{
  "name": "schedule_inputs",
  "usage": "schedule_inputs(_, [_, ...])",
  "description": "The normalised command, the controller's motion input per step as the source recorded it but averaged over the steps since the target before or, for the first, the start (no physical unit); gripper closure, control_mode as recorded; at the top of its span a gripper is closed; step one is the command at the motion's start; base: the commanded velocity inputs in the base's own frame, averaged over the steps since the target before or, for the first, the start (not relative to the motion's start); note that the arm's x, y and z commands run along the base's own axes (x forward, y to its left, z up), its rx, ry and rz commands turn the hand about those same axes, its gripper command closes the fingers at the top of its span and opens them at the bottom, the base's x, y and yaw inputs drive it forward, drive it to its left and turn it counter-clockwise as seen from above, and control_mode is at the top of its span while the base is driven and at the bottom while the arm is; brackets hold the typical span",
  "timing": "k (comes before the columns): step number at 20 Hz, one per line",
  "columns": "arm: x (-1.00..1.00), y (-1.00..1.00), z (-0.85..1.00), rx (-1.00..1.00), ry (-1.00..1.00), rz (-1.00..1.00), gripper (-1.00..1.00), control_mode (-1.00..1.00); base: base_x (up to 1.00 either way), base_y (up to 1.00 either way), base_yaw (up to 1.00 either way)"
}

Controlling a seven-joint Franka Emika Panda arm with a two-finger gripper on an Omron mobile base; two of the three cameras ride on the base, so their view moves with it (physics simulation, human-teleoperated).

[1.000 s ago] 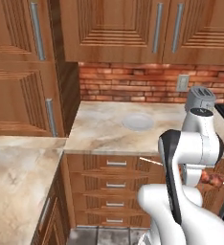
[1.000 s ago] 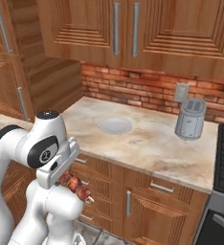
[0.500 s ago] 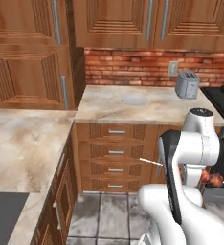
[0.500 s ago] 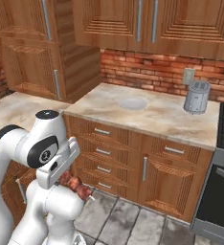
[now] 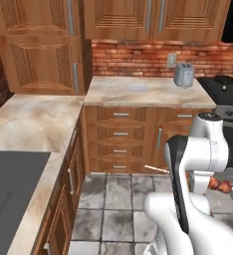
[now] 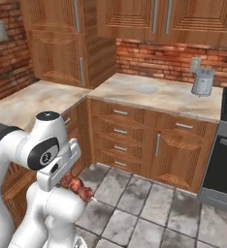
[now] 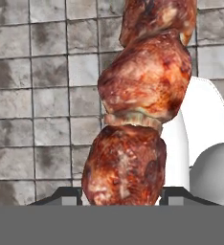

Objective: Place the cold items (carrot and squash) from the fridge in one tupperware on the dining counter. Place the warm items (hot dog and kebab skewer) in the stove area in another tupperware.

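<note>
Wood-cabinet kitchen w/ brick backsplash and grey stone floor tiles (image 5: 116,219). Marble counter (image 5: 138,92) runs along the back wall over a drawer stack, then turns toward the camera on the left side of the left base view. On that back counter: a round grey disc-like mark, can't tell what it is, and a metal toaster (image 5: 183,76) near the right end, just beside the stove (image 5: 223,87). Dark pan sits on the stove top. Oven front shows under it at right.

Robot arm is folded low, above the floor, well apart from the counters. Kebab skewer (image 7: 138,110) is in the gripper (image 7: 121,194): hand view has the meat chunks rising up from between the two dark finger tips, jaws closed against the lowest chunk on both sides. In the left base view the skewer's thin stick pokes out left of the arm and the meat end pokes out right, roughly level. Right base view shows the meat chunks sticking out below the wrist, tilted down toward the floor.
</note>
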Motion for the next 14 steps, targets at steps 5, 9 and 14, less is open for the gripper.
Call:
schedule_inputs(5, [0.00,0.00,0.00,0.00,0.00,0.00,1.00,1.00,-1.00,0.00,-0.06])
schedule_inputs(9, [0.00,0.00,0.00,0.00,0.00,0.00,1.00,1.00,-1.00,0.00,-0.09])
schedule_inputs(14, [0.00,0.00,0.00,0.00,0.00,0.00,1.00,1.00,-1.00,0.00,-0.07])
